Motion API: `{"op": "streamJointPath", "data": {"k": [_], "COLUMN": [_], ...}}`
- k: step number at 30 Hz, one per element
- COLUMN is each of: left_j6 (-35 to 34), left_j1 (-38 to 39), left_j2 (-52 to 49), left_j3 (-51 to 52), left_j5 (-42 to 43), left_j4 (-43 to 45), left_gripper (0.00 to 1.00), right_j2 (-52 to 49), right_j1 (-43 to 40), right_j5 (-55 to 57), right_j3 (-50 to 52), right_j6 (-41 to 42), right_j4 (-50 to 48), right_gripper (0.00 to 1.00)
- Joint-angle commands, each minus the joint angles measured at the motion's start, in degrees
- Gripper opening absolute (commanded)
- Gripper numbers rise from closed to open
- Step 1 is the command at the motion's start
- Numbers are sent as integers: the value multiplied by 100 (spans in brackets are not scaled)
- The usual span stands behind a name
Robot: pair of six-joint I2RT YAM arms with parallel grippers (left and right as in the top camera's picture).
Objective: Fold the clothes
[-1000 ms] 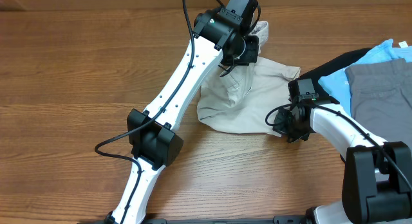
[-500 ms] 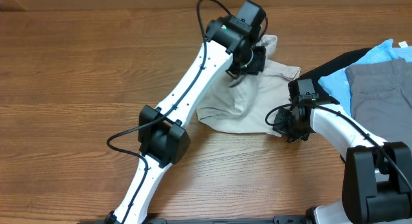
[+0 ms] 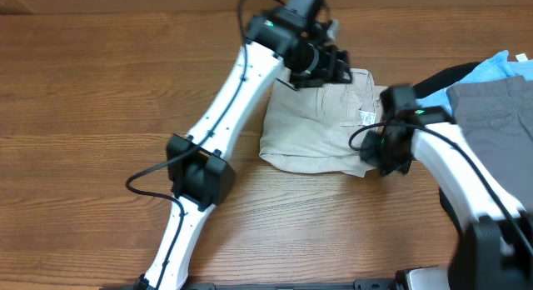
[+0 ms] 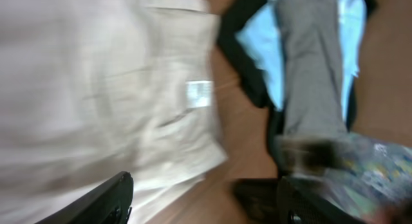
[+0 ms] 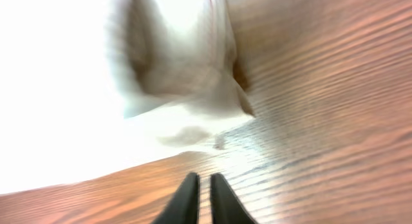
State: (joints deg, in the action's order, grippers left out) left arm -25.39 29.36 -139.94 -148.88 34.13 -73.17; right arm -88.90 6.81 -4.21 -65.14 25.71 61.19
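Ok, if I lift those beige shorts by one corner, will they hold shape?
Probably sag: the beige shorts lie flat and creased, like thin, floppy cloth, so likely light too. Pushed, they'd probably bunch rather than slide on the wood table.

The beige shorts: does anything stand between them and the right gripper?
Nothing visible does. In the right wrist view, only bare wood of the table lies between the right gripper and the near edge of the beige shorts.
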Motion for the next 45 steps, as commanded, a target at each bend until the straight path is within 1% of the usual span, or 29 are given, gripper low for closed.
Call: {"op": "streamJointPath", "data": {"k": [1, 2, 6, 10, 14, 19, 21, 22, 23, 24, 26, 27, 31, 36, 40, 45], "left_j6": [354, 437, 553, 577, 629, 691, 745, 745, 743, 745, 743, 741, 741, 741, 737, 695], "left_j1": [-131, -133, -131, -151, -173, -179, -188, -197, -205, -210, -223, -229, -247, -245, -245, -229], "left_j2": [28, 31, 31, 31, 31, 28, 31, 31, 28, 31, 31, 31, 31, 28, 28, 28], "left_j3": [-140, -140, -140, -138, -138, -138, -140, -140, -140, -140, -138, -140, -138, -138, -138, -138], "left_j5": [-483, -713, -1419, -1853, -1993, -2124, -2127, -2127, -2127, -2127, -2124, -2124, -2199, -2330, -2337, -2312], "left_j4": [-205, -291, -573, -876, -1067, -1255, -1279, -1283, -1292, -1292, -1294, -1294, -1294, -1316, -1290, -1237], "left_gripper": [73, 74, 76, 78, 78, 79, 79, 79, 79, 79, 79, 79, 79, 81, 81, 79], "right_j2": [730, 807, 776, 387, -160, -863, -1078, -1141, -1207, -1239, -1270, -1270, -1191, -1172, -1185, -1185], "right_j1": [20, 20, 20, 20, 20, 20, 20, 20, 20, 20, 20, 20, 20, 20, 24, 24], "right_j5": [15, 2, -35, -61, -57, -50, -52, -52, -52, -57, -59, -61, -170, -170, -184, -195], "right_j3": [-649, -662, -625, -492, -444, -444, -444, -444, -444, -444, -444, -444, -446, -391, -94, 695], "right_j6": [-39, -37, -48, -507, -822, -973, -973, -973, -973, -970, -970, -970, -914, -533, -393, 212], "right_j4": [136, 129, 179, -162, -496, -879, -879, -852, -826, -796, -702, -647, -188, 415, 190, -431], "right_gripper": [28, 33, 41, 52, 56, 55, 52, 48, 41, 32, 11, 4, 4, 4, 4, 4]}}
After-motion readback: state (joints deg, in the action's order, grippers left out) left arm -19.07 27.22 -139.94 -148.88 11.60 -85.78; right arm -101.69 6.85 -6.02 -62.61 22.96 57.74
